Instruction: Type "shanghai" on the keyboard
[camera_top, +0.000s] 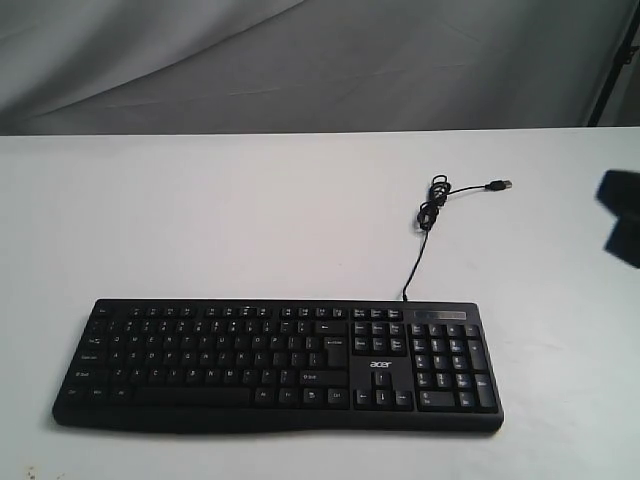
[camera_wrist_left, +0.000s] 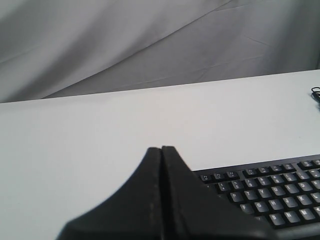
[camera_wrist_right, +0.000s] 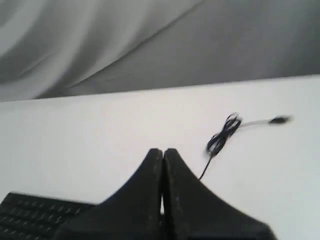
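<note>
The black keyboard (camera_top: 280, 365) lies flat near the table's front edge, with its number pad and white "acer" logo on the right. Its thin cable (camera_top: 430, 210) runs back to a coiled loop and a loose USB plug (camera_top: 500, 185). In the left wrist view my left gripper (camera_wrist_left: 161, 148) is shut with nothing in it, and it sits short of the keyboard. My right gripper (camera_wrist_right: 163, 150) is also shut and empty, with a corner of the keyboard (camera_wrist_right: 30, 215) to one side and the cable (camera_wrist_right: 222, 135) beyond it. Neither gripper touches a key.
The white table (camera_top: 200, 220) ends at a grey cloth backdrop (camera_top: 300, 60). A dark blurred shape (camera_top: 620, 215) sits at the right edge of the exterior view; I cannot tell what it is.
</note>
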